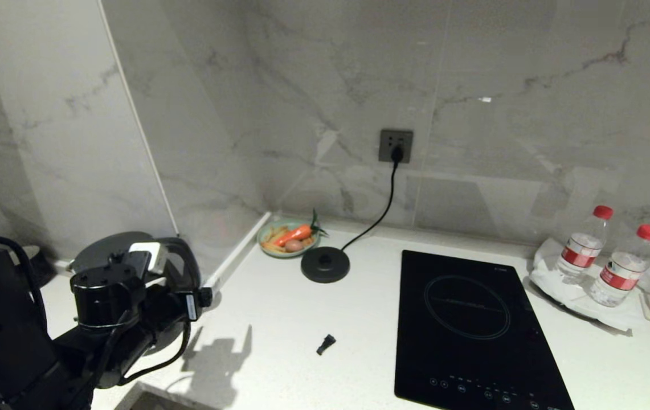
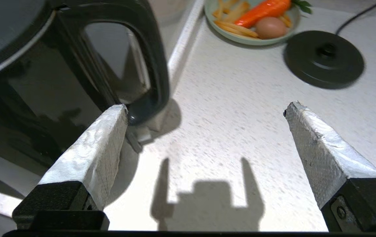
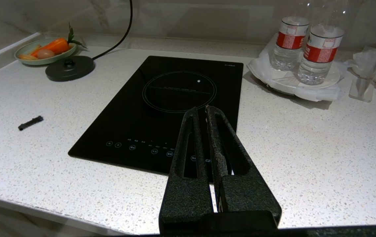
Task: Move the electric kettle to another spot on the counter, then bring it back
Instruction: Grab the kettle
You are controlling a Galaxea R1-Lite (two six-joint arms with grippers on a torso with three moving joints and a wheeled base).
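Left pincer (image 2: 206, 108) stands wide open and holds nothing; one finger (image 2: 95, 148) is just beside the electric kettle (image 2: 43, 75) handle, upper left of the frame, on the bench (image 2: 227, 108). Any sideways drift could knock the kettle over.

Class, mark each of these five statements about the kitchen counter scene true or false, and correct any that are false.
1. The left hand is open and holds nothing. True.
2. The electric kettle sits on its round base. False: the base disc stands bare by the plate, and the kettle is off it, at the counter's left end.
3. The right hand is shut, above the near edge of the hob. True.
4. Three water bottles stand on the white tray. False: two water bottles are there.
5. The base disc's cord is unplugged. False: it runs into the wall socket.
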